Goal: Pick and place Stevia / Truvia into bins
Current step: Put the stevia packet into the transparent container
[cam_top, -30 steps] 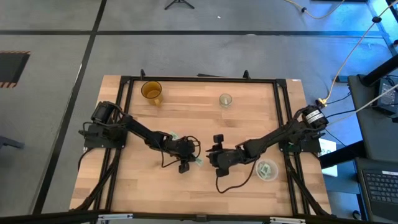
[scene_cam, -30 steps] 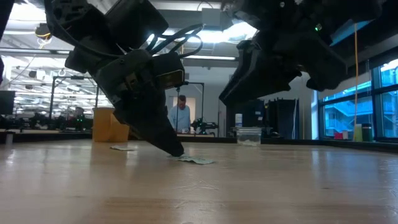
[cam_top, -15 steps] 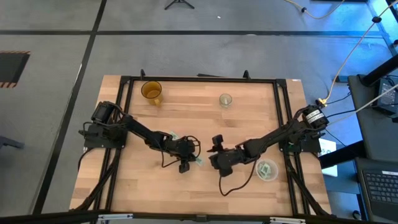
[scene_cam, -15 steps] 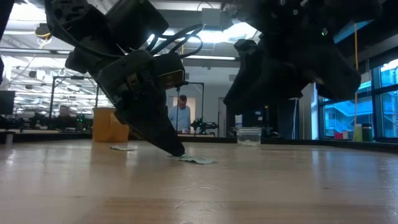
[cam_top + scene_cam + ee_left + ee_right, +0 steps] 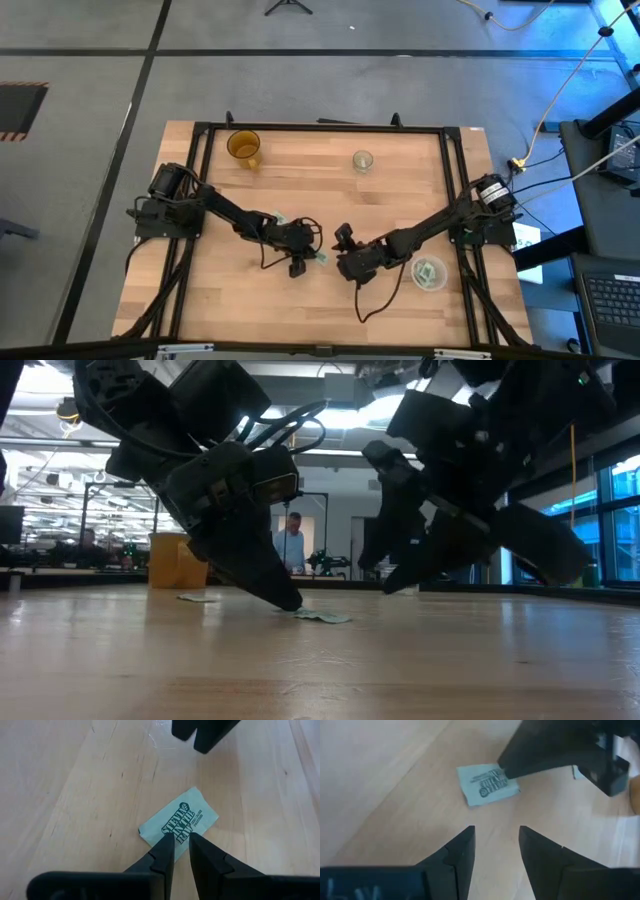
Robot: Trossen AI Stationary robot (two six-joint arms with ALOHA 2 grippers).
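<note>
**Left tool on a Stevia sachet, mid-desk**

Left tool [image 5: 181, 840] down at the Stevia sachet [image 5: 179, 822], fingers nearly closed, tips touching its edge; sachet flat on the desk [image 5: 300, 190], not lifted. Right tool [image 5: 496, 840] open, empty, hovering just beside the same sachet. Second sachet [image 5: 197, 598] flat nearby. Round clear bin [image 5: 429, 273] near the right edge, with sachets inside.

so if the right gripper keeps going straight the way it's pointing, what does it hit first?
Probably the small pale green, green-printed paper Stevia sachet lying flat on the wooden table. It sits ahead of the right gripper, whose jaws are open. The left gripper is already pressing on it. Depth is uncertain.
</note>
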